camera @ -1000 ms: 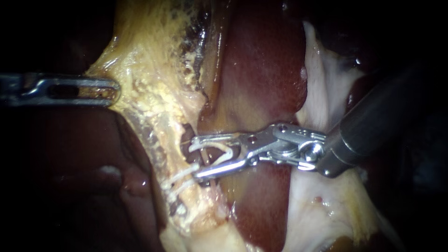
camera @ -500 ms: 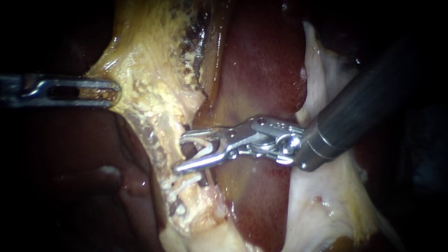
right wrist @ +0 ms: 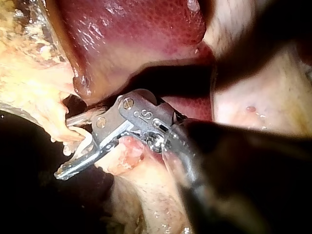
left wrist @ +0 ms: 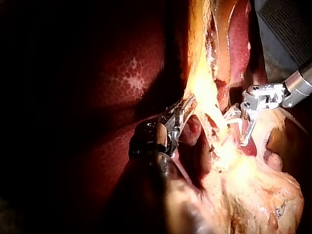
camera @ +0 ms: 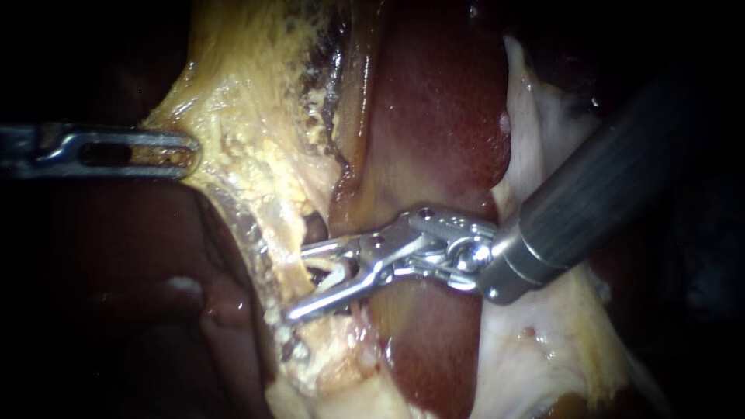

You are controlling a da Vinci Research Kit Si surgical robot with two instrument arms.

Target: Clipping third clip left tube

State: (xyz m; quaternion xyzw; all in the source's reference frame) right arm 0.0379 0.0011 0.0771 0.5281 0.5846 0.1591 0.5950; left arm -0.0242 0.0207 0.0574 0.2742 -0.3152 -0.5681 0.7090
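jaws of my right instrument (camera: pixel 296 282) stand apart, holding an open clip (camera: pixel 339 269); the tube (camera: pixel 281 260) lies crosswise between their tips. my left instrument (camera: pixel 188 151) clamps yellow tissue (camera: pixel 233 132), farther off.

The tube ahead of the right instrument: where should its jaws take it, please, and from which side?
Probably the thin stretch of the tube, from the liver side: it lies crosswise to the right instrument and its clip, while the left instrument grips yellow tissue.
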